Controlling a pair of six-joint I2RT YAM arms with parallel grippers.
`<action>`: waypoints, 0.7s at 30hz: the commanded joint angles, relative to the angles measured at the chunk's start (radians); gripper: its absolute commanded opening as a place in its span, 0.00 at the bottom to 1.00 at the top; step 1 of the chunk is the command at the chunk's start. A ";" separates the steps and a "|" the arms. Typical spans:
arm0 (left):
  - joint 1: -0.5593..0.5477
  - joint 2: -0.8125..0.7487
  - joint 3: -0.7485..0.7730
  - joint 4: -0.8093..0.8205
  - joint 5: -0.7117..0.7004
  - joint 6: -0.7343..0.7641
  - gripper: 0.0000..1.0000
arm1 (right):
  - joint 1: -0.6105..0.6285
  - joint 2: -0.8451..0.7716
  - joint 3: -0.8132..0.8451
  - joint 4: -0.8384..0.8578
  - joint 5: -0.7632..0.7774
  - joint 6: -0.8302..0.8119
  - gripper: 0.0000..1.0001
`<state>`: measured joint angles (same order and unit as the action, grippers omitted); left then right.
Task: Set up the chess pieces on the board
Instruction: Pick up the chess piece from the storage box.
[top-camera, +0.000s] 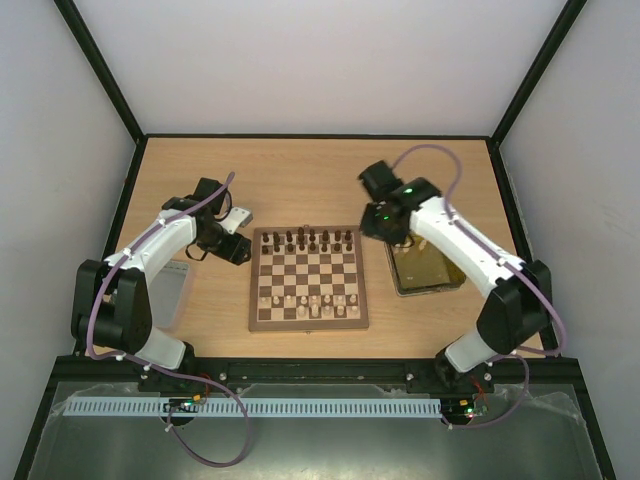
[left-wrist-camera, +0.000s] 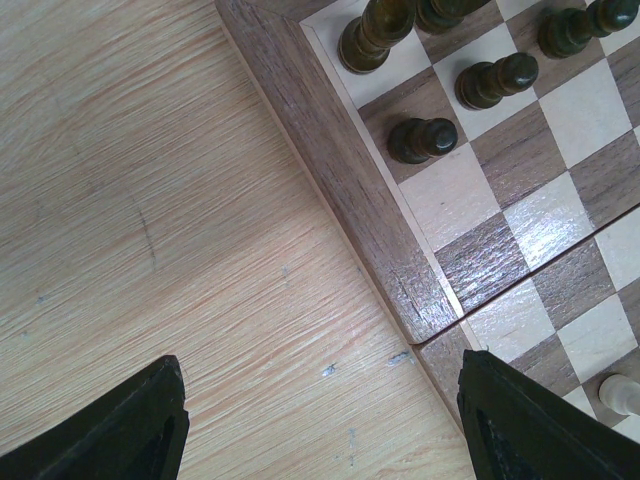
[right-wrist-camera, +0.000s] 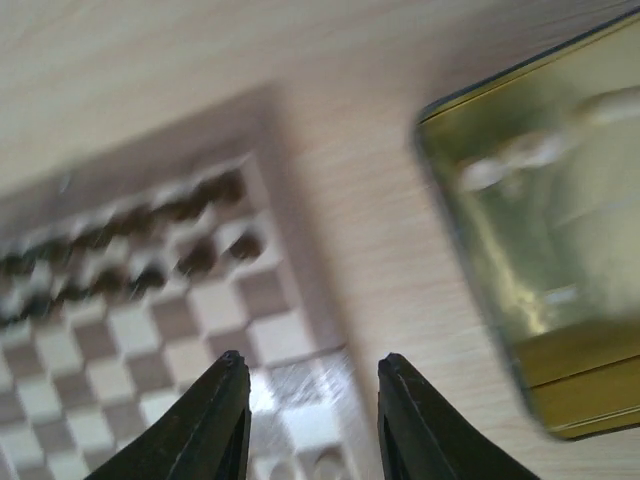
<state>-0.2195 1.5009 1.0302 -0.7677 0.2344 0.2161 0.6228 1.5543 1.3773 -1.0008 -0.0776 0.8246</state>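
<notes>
The left fingers (left-wrist-camera: 120, 430) are held wide apart with nothing between them. Bare tabletop (left-wrist-camera: 150, 200) lies under the gap, and the board (left-wrist-camera: 340, 190) runs from ahead of the tips down beneath the right-hand finger, with dark pieces (left-wrist-camera: 425, 138) standing on its squares ahead and a single pale piece (left-wrist-camera: 620, 393) seen just beside that same finger. The right fingers (right-wrist-camera: 215, 420) are likewise parted and empty (this view is blurred), with the board's edge and its rows of dark pieces ahead and to the left of the tips, and a shiny yellow tray (right-wrist-camera: 600, 270) ahead to the right, separated from the board by a strip of tabletop.
</notes>
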 joint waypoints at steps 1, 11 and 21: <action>-0.006 -0.022 -0.016 -0.002 -0.007 -0.009 0.75 | -0.230 -0.041 -0.080 -0.013 0.068 0.025 0.33; 0.041 -0.059 -0.032 0.036 -0.096 -0.032 0.74 | -0.473 0.041 -0.219 0.174 -0.008 0.104 0.30; 0.045 -0.064 -0.033 0.039 -0.094 -0.032 0.75 | -0.547 0.177 -0.186 0.245 0.008 0.097 0.29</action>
<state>-0.1780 1.4654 1.0130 -0.7238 0.1490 0.1932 0.0967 1.6943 1.1690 -0.7914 -0.0929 0.9073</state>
